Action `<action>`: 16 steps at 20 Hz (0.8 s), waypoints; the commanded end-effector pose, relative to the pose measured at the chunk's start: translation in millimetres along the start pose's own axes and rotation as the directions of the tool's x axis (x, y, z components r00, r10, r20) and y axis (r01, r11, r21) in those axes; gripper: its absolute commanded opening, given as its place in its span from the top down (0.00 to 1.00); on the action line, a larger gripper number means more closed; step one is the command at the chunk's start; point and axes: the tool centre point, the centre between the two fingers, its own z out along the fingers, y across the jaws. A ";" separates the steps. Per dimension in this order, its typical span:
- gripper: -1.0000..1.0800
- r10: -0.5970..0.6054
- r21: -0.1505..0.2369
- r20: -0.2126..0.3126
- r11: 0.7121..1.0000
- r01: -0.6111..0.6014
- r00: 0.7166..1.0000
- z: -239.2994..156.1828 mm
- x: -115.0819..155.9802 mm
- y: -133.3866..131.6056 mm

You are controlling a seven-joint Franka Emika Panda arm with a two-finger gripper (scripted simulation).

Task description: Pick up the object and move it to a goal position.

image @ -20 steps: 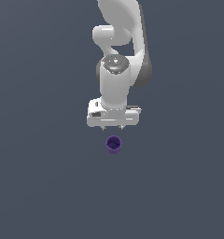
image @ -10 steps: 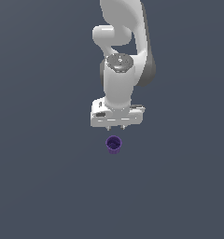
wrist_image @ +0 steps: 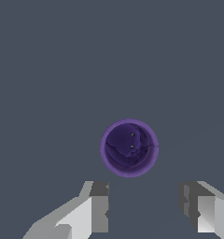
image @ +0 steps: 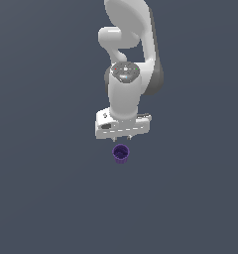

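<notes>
The object is a small dark purple cup-like cylinder [image: 121, 154] with a hollow top, standing upright on the grey floor. It also shows in the wrist view [wrist_image: 129, 147], seen from above. My white gripper [image: 123, 139] hangs just above and slightly behind the cup, pointing down. In the wrist view the gripper [wrist_image: 144, 210] is open, its two fingers [wrist_image: 97, 205] set wide apart with nothing between them. The cup lies ahead of the fingertips, not between them.
A plain dark grey floor [image: 41, 198] lies all around. No other object shows in either view.
The gripper has come down closer to the cup and shifted slightly. The cup has not moved.
</notes>
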 end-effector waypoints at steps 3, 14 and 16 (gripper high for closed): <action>0.38 -0.071 0.000 0.002 0.997 0.071 0.997 9.7 4.6 5.2; 0.38 -0.316 0.006 0.005 0.949 0.316 0.949 44.6 19.0 23.2; 0.38 -0.351 0.008 0.004 0.936 0.351 0.936 50.0 20.9 25.9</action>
